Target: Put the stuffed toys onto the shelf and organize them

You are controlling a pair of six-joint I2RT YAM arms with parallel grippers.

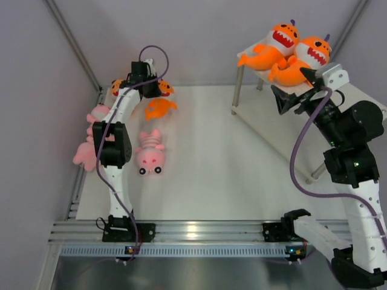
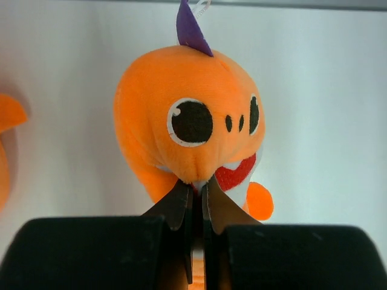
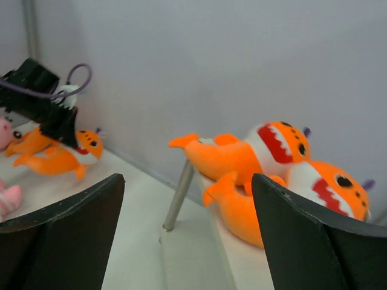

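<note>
Pinching an orange shark toy (image 2: 187, 121) low on its face, left claw (image 2: 198, 193) hangs at the far left of the worktop (image 1: 205, 157); right claw (image 3: 187, 187) spread beside the shelf (image 1: 278, 127), two sharks (image 1: 275, 48) lying on top.

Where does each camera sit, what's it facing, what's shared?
Top external: above and behind the bases, looking down; both arms show.
Left wrist: looks forward at the orange shark the left gripper pinches.
Right wrist: faces two sharks on the shelf; right gripper open.
Shared: top and right wrist show those sharks.
</note>
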